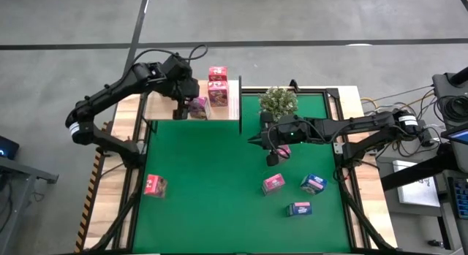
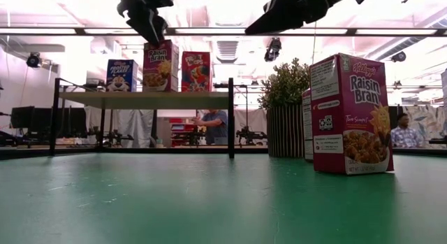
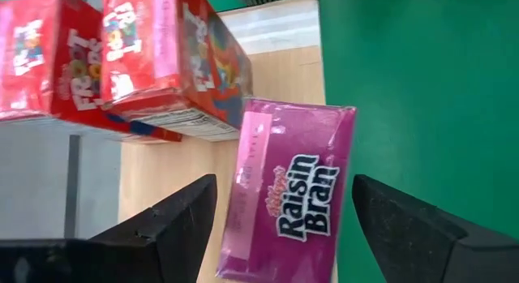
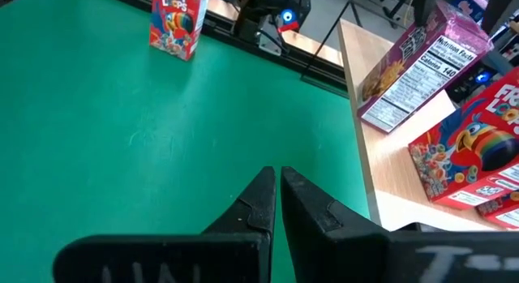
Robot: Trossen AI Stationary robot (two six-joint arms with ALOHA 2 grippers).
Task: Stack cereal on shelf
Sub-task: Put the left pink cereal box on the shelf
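My left gripper (image 3: 284, 182) is open above the pale wood shelf (image 1: 162, 107). Its fingers stand on either side of a pink Raisin Bran box (image 3: 290, 203) with a gap on each side. That box (image 2: 160, 66) rests on its base on the shelf, between a blue box (image 2: 121, 75) and a red Froot Loops box (image 2: 197, 71). Two red boxes (image 1: 218, 84) show on the shelf in the high view. My right gripper (image 4: 278, 186) is shut and hangs over the green mat (image 1: 212, 167), beside another pink box (image 1: 284, 150).
A potted plant (image 1: 278, 101) stands at the mat's far edge, close to my right arm. On the mat lie a red box (image 1: 154, 185), a pink box (image 1: 273, 183) and two blue boxes (image 1: 313, 183) (image 1: 298, 209). Black uprights (image 2: 231, 118) flank the shelf. People show in the room behind.
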